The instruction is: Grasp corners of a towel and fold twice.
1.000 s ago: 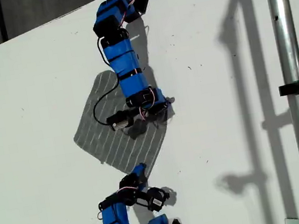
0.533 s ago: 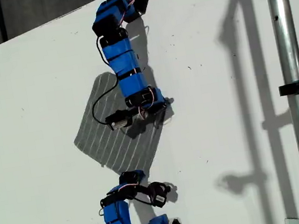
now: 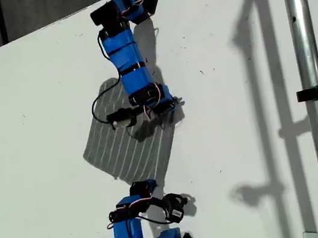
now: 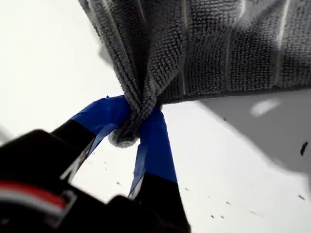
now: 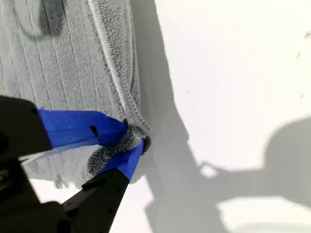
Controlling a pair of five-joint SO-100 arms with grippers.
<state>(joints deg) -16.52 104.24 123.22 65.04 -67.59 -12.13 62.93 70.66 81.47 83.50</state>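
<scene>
white table (image 3: 34, 103) | towel (image 3: 131, 151) flat | first tool (image 4: 138, 124), second tool (image 5: 127, 141) each clamp a corner | pole (image 3: 313, 93) apparently behind

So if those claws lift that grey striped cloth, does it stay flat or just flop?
Probably flop: the towel bunches into folds where my first gripper pinches it. My second gripper crumples a corner just as easily, so it seems soft and light. The looped weave looks grippy, unlikely to slip.

Workshop: white bench (image 3: 36, 115), metal pole (image 3: 309, 69)
</scene>
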